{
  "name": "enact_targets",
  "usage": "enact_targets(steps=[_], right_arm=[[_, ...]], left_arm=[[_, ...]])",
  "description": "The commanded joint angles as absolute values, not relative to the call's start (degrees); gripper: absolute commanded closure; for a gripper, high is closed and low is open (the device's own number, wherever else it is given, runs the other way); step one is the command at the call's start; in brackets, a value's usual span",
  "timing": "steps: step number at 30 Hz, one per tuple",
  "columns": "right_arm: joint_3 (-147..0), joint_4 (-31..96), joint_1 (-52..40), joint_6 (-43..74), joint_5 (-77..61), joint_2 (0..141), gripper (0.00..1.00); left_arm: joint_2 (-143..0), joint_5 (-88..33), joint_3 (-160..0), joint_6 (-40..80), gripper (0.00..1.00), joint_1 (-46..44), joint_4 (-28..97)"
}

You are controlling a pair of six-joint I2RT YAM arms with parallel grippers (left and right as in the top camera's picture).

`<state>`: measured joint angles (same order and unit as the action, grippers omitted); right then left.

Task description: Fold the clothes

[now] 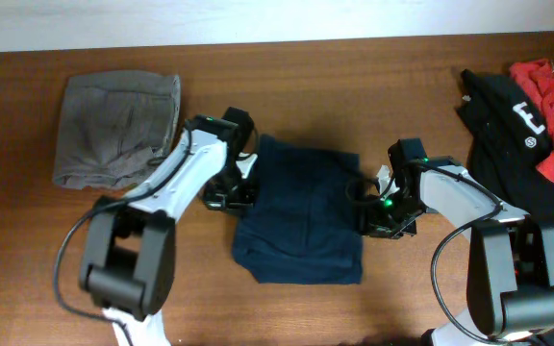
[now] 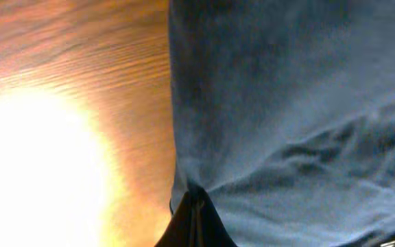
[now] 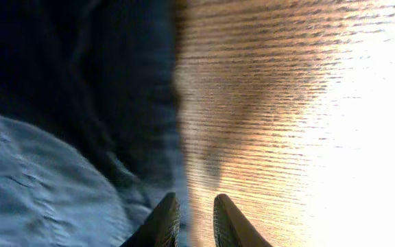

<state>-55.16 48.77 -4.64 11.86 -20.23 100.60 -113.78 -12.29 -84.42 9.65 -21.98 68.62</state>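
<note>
Now left end effector (image 2: 195, 209) pinches navy garment (image 1: 301, 211); right end effector (image 3: 195, 206) sits ajar alongside.

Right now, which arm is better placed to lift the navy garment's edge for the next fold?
Left. The left end effector is pinched shut on the edge of the navy garment; the right end effector sits at the opposite edge, fingers apart, apparently gripping nothing.
</note>
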Motion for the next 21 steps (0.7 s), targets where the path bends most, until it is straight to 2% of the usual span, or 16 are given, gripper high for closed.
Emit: enact_targets(steps=[1, 3, 6, 7, 8, 10, 13, 15, 16, 17, 18, 19, 20, 21], right_arm=[[-55.61, 49.32, -4.43, 8.58, -19.0, 100.29, 0.77], [-56.42, 50.24, -4.43, 8.36, -19.0, 100.14, 0.77], [-57.98, 51.05, -4.43, 8.38, -19.0, 99.63, 0.77], [-58.46, 51.18, -4.43, 8.34, -19.0, 99.31, 0.76], [-59.07, 51.4, -4.43, 8.27, -19.09, 98.89, 0.71], [-60.66, 52.14, -4.43, 4.51, -22.06, 98.08, 0.67], [-62.57, 53.36, -4.49, 2.28, -24.21, 96.92, 0.64], [-62.63, 53.58, -4.49, -0.58, -29.69, 96.47, 0.62], [-62.63, 53.58, -4.49, -2.17, -32.29, 96.47, 0.62], [-62.63, 53.52, -4.51, -4.32, -35.44, 96.47, 0.62], [-62.63, 53.04, -4.54, -5.54, -37.74, 96.47, 0.62], [-62.63, 51.88, -4.54, -5.58, -39.35, 96.47, 0.69], [-62.61, 50.22, -4.62, -5.58, -40.62, 96.49, 0.87], [-62.52, 48.27, -4.86, -5.56, -41.34, 96.53, 0.96]], left_arm=[[-100.68, -11.07, -87.15, 12.91, 0.99, -21.98, 72.93], [-98.08, -9.87, -87.07, 15.35, 1.0, -23.0, 74.35], [-96.49, -7.11, -86.08, 16.97, 0.87, -25.85, 75.94], [-96.53, -7.03, -85.32, 17.37, 0.75, -26.57, 75.92], [-96.53, -6.96, -83.48, 18.87, 0.64, -27.4, 75.66], [-96.53, -5.43, -81.49, 20.56, 0.63, -27.99, 75.55], [-96.53, -0.19, -77.14, 24.25, 0.67, -27.97, 74.5], [-96.53, -2.13, -74.41, 26.13, 0.53, -27.99, 74.19], [-96.53, -3.51, -73.34, 26.68, 0.52, -28.1, 73.93], [-96.51, -4.78, -71.92, 27.42, 0.53, -28.27, 73.28], [-96.51, -5.21, -70.22, 28.84, 0.59, -28.47, 72.42], [-96.51, -5.43, -66.76, 32.34, 0.84, -28.95, 70.37], [-96.51, -7.07, -64.23, 33.98, 1.0, -29.28, 68.34], [-96.51, -10.28, -61.52, 34.3, 1.0, -29.76, 65.56]])
